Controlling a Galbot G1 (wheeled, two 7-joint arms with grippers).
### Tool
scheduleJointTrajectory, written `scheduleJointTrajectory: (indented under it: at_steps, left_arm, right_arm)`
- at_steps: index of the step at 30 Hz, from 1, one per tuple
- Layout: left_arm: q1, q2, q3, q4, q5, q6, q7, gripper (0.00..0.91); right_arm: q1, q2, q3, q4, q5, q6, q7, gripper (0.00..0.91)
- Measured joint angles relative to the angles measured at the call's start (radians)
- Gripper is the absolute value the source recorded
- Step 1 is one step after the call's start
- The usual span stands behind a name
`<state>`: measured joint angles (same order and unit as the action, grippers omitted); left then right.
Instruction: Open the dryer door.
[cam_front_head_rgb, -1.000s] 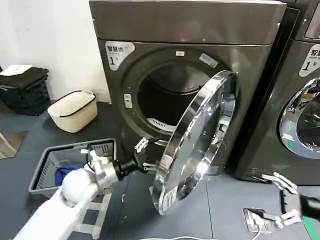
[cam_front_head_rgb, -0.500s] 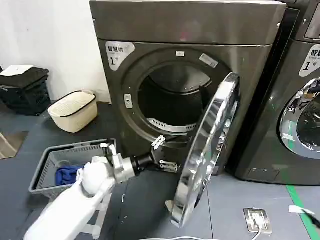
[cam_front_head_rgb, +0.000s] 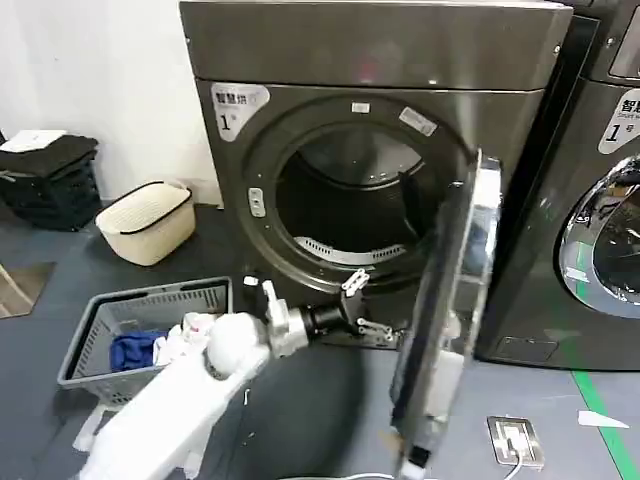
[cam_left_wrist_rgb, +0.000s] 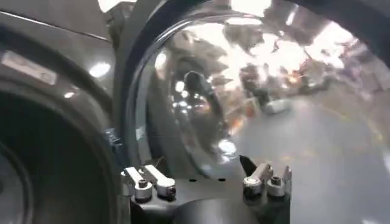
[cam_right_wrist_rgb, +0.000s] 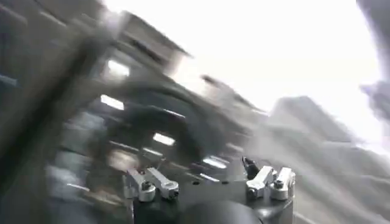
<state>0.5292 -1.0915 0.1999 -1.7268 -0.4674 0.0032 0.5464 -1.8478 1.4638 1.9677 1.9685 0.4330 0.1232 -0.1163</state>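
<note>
Reaching with our left pincer (cam_front_head_rgb: 366, 308), fingers spread and empty, we find the dryer door (cam_front_head_rgb: 445, 310) just right, edge-on.

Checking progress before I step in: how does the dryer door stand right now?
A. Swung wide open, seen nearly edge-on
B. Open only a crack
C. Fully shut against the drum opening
A: in the head view the dryer door stands nearly edge-on, the drum opening fully exposed, the left gripper beside it.
</note>
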Motion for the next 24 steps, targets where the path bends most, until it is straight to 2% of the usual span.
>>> scheduleJointTrajectory:
  at_steps: [1,2,4,6,15,24]
  left_arm:
    - [-0.012,-0.005,0.012,0.008,-0.002,-0.001,-0.009,0.907]
    - [-0.023,-0.011,0.024,0.018,-0.002,-0.001,-0.019,0.907]
    - [-0.044,-0.027,0.046,0.033,-0.002,0.0,-0.036,0.907]
    - [-0.064,-0.043,0.067,0.05,-0.002,0.0,-0.05,0.907]
    - [-0.133,-0.145,0.147,0.126,0.01,0.003,-0.072,0.907]
    - [-0.182,-0.274,0.206,0.221,0.034,0.005,-0.102,0.907]
  right_arm:
    - [0.01,0.013,0.029,-0.004,-0.026,-0.047,0.052,0.907]
    - [0.019,0.022,0.053,-0.009,-0.051,-0.071,0.095,0.907]
    - [0.034,0.036,0.103,-0.025,-0.097,-0.104,0.173,0.907]
    - [0.038,0.053,0.152,-0.05,-0.111,-0.13,0.223,0.907]
    - [0.019,0.116,0.315,-0.131,-0.095,-0.116,0.276,0.907]
    - [0.007,0.145,0.417,-0.129,-0.098,-0.194,0.314,0.907]
